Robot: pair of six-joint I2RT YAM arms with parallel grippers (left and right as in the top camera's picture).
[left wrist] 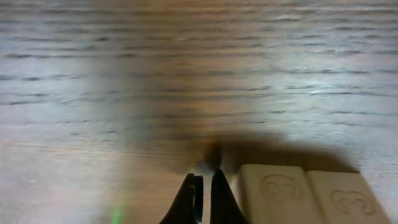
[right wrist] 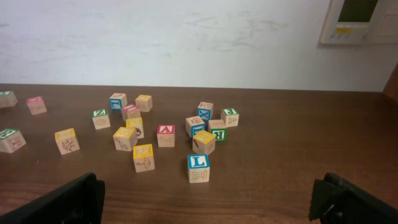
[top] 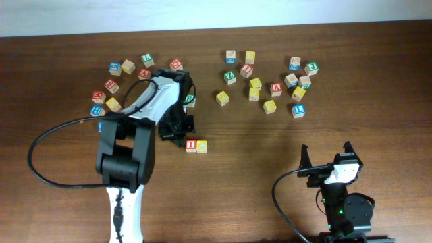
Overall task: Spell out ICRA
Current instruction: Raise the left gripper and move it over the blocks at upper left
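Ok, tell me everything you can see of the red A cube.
The red A cube is a small pale wooden block with red-trimmed faces, a white A on its red top face. It sits flat and upright on the table in the right-side cluster, ungripped, apparently touching no neighbouring cube.

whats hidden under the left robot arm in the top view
A green-faced wooden cube pokes out at the right edge of the white left arm, a blue-faced wooden cube at its left edge. Both letters are partly covered; anything else beneath the arm cannot be seen.
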